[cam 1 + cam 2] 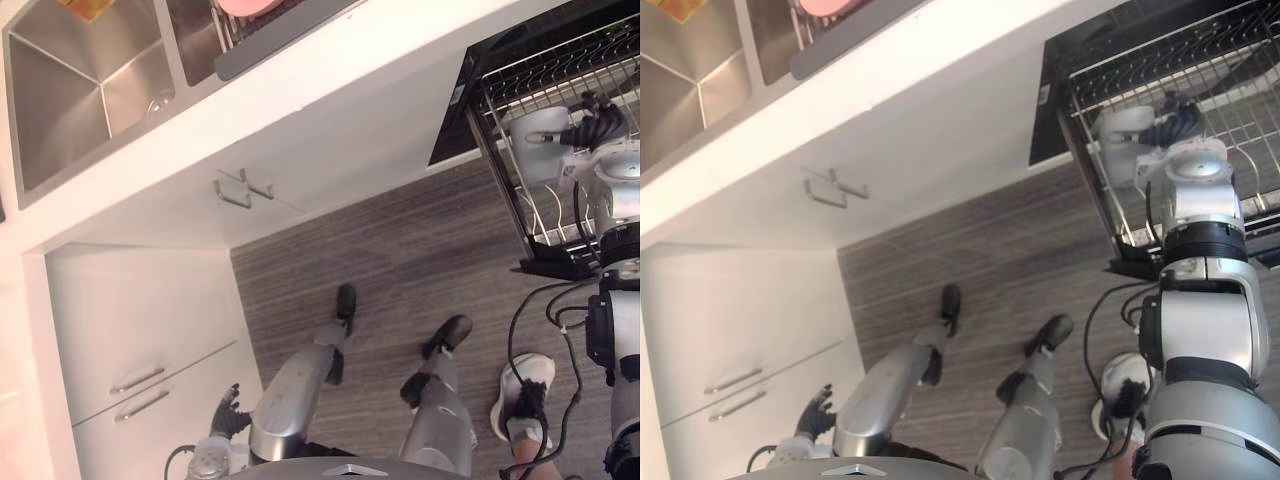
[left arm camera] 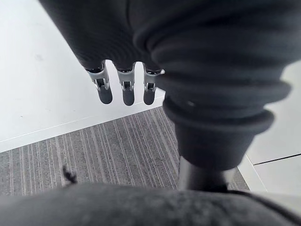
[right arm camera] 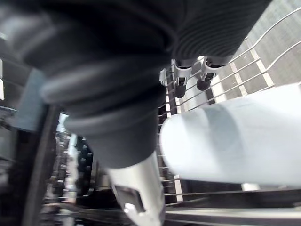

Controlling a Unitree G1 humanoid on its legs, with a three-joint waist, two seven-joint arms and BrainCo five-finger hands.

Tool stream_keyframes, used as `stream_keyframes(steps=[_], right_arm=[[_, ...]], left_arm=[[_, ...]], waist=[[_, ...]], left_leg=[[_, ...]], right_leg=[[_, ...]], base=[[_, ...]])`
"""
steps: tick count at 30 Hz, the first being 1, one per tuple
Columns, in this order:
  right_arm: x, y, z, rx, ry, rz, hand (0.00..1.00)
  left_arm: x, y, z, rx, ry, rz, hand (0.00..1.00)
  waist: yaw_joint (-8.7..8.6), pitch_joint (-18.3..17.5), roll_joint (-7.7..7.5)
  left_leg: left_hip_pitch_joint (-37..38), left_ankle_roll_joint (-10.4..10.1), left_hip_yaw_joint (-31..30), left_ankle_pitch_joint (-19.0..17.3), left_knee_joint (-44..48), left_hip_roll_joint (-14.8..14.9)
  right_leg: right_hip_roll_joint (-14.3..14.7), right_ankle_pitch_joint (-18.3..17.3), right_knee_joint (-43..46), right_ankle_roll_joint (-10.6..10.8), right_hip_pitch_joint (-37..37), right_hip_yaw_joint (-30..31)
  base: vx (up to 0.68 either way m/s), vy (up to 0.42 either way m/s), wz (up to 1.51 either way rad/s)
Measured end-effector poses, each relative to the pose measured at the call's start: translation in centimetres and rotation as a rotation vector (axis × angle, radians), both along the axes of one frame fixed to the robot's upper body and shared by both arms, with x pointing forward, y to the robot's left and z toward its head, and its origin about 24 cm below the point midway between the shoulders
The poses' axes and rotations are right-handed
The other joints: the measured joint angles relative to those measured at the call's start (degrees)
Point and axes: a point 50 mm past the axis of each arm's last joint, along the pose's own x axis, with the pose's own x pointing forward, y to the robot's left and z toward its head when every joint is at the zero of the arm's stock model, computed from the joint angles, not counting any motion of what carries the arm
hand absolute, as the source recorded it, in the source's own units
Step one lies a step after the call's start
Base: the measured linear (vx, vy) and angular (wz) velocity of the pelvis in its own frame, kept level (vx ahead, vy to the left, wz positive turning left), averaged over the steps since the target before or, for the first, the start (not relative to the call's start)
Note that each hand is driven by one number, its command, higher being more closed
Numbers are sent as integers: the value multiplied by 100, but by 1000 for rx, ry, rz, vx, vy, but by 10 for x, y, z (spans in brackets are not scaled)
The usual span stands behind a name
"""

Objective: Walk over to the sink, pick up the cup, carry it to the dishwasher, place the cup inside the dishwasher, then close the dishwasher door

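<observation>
Cup, pale and lying on its side, at the upper right of the frame, over the pulled-out wire rack of the dishwasher. Right hand at it, dark fingers open beside it. Big and close in the right wrist view, with fingertips past it and rack wires behind. Cannot tell if touching the wires or a little above them.

Left hand down at the lower left of the frame, beside the white drawers, holding nothing, fingers straight and hanging loose.

Shiny steel sink at the upper left, set in the white counter. Something pink at the top edge, on a dark tray next to the sink. Two small handles on the white cupboard front under the counter. Grey striped floor in the middle. A person's white shoe at the lower right, below the rack in the frame.
</observation>
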Motion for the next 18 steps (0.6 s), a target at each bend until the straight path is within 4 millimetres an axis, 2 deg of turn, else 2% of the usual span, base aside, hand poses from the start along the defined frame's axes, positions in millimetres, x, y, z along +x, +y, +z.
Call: stream_keyframes(steps=[3,4,5,6,7,9,10,12,13,15,16,18], right_arm=[[-4,9,12,47,-142,77,0],[-6,18,11,95,-212,134,0],[-6,20,9,108,-223,147,0],[-11,27,0,161,-275,204,0],[-13,29,-4,179,-291,222,0],[-27,36,-25,294,-372,274,0],[-30,38,-33,331,-388,286,0],[-39,50,-62,431,-404,314,0],[-44,63,-85,497,-394,335,0],[-61,80,-117,588,-394,347,0],[-72,91,-132,629,-393,353,0],[-86,104,-142,667,-421,382,0]], left_arm=[[-2,2,-1,4,8,12,0],[-5,6,-1,7,6,35,0],[-6,7,-1,8,5,41,0],[-9,11,-2,12,6,64,0],[-11,13,-2,15,6,75,0],[-15,20,-3,27,6,116,0],[-17,23,-3,32,9,129,0],[-20,30,-5,44,19,176,0],[-26,36,-5,56,28,212,0],[-32,45,-6,75,44,264,0],[-39,49,-7,92,63,283,0],[-48,53,-9,112,84,308,0]], waist=[[-102,40,-54],[-194,109,-150],[-223,125,-171],[-355,204,-282],[-406,237,-331],[-534,276,-520],[-567,267,-567],[-648,176,-764],[-723,87,-917],[-783,-71,-1139],[-806,-279,-1249],[-828,-514,-1362]], left_leg=[[174,-4,-40,-38,-4,0],[310,-16,-41,-70,-9,5],[338,-15,-42,-78,-9,7],[477,-43,-68,-133,-13,11],[532,-36,-78,-137,-15,12],[704,-52,-90,-156,-88,27],[752,-49,-92,-154,-122,34],[857,-51,-70,-156,-174,67],[939,-71,-62,-170,-212,97],[1121,-115,-43,-251,-213,146],[1167,-138,-32,-305,-210,180],[1297,-153,18,-376,-208,224]], right_leg=[[3,-56,-1,27,192,-23],[9,-122,-1,18,324,-49],[10,-130,-1,22,360,-59],[13,-162,-3,50,518,-108],[15,-173,-6,65,583,-121],[37,-199,-19,101,732,-134],[46,-200,-18,97,762,-136],[76,-232,-18,91,824,-124],[107,-256,-14,86,886,-123],[158,-339,-20,95,1055,-112],[189,-388,-36,98,1102,-113],[228,-461,-38,100,1220,-103]], base=[[5,-3,5],[0,0,0],[18,-12,4],[18,-9,8],[27,-11,8],[39,-15,2],[67,-25,-3],[79,-34,-8],[104,-46,-8],[129,-62,-8],[109,-59,-8],[96,-48,-7]])
